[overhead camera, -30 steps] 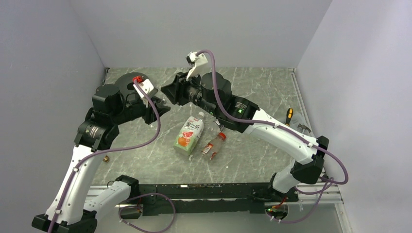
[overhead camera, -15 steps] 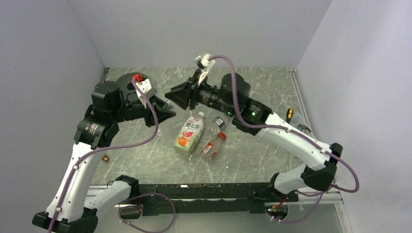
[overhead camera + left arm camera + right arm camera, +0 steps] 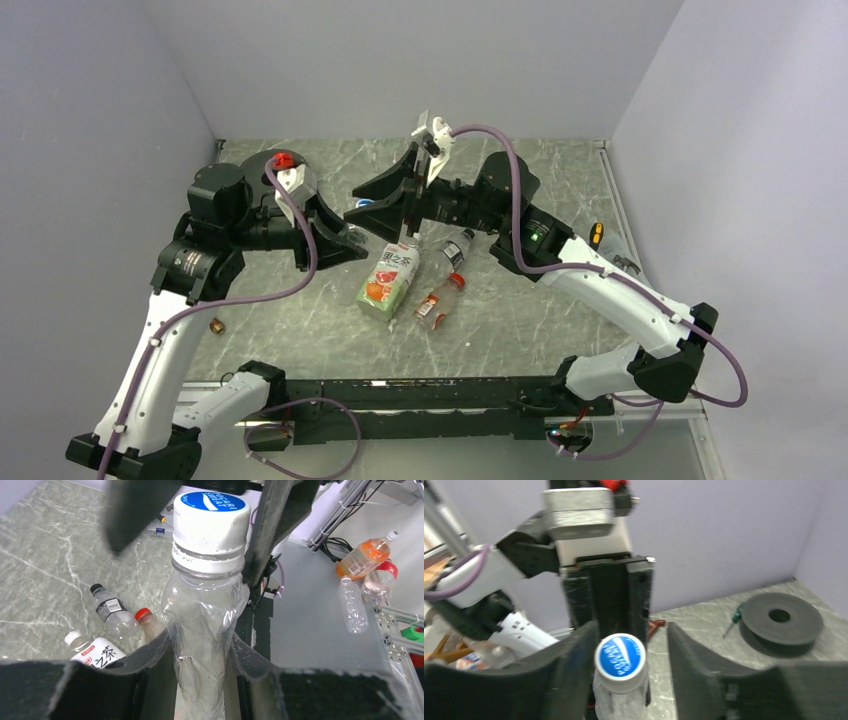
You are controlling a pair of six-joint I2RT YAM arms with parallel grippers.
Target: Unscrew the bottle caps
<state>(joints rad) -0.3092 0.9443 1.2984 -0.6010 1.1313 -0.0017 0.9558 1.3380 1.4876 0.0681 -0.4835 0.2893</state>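
Observation:
My left gripper (image 3: 348, 240) (image 3: 202, 652) is shut on the body of a crumpled clear bottle (image 3: 205, 615) and holds it above the table. Its white cap with a blue top (image 3: 211, 512) (image 3: 620, 662) (image 3: 366, 202) is on. My right gripper (image 3: 385, 197) (image 3: 631, 667) is open, its jaws either side of that cap, the left jaw nearest it. On the table lie the large bottle with the green-white-orange label (image 3: 390, 278) and white cap (image 3: 73, 637), a small clear bottle (image 3: 455, 248) with a black cap (image 3: 96, 587), and a small bottle (image 3: 440, 298) with a red cap (image 3: 143, 614).
A large black disc with a hole (image 3: 781, 617) (image 3: 262, 168) lies at the back left, a small screwdriver (image 3: 732, 621) beside it. An orange-handled tool (image 3: 596, 235) lies at the right edge. A small brass piece (image 3: 217, 326) lies near the left. Spare bottles (image 3: 362, 560) lie off the table.
My right gripper has swung slightly right and tilted toward the left gripper, and its jaws now straddle the held bottle's cap. My left gripper has shifted a little right and toward my base with the bottle.

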